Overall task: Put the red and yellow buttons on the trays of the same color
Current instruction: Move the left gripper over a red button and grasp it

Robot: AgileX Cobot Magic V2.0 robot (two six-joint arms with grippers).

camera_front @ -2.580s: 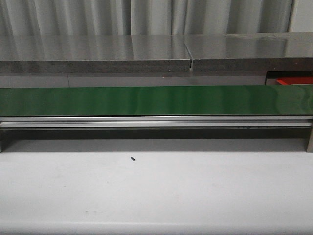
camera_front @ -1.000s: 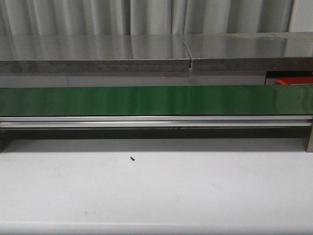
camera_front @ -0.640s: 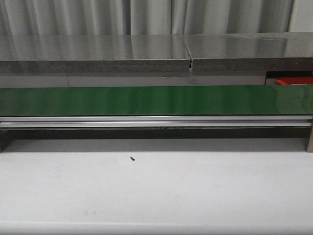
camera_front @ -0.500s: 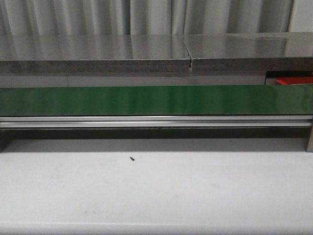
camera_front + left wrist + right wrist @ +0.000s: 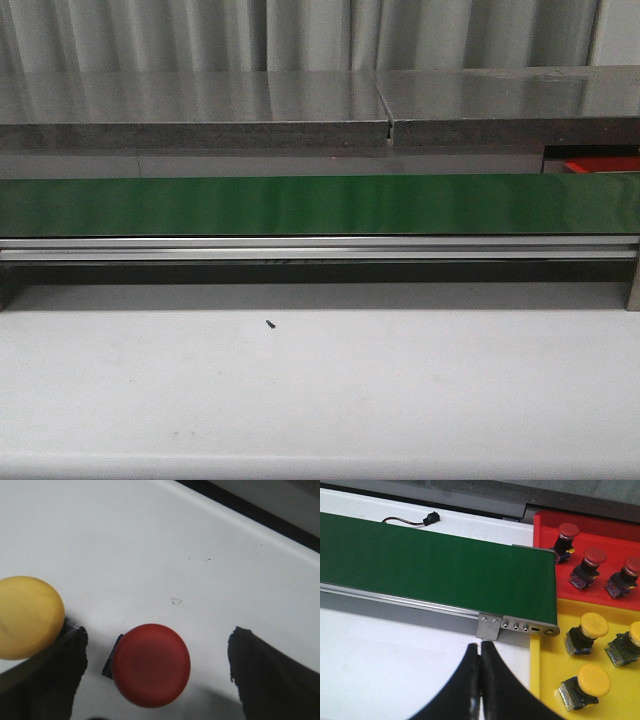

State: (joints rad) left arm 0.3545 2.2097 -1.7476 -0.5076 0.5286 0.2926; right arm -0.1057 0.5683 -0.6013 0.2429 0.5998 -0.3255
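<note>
Left gripper (image 5: 155, 680) over a red button (image 5: 151, 664), jaws apart.
A yellow button (image 5: 27, 616) lies beside it on the white desk (image 5: 150, 545); right gripper (image 5: 480, 680), jaws together, hangs near the belt (image 5: 435, 570) (red tray (image 5: 600, 530) and yellow tray (image 5: 545, 680) hold buttons).

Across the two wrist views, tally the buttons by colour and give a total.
Red buttons: 4, one between the open left gripper's fingers and three on the red tray.
Yellow buttons: 4, one beside the left gripper and three on the yellow tray.
Total: 8.
</note>
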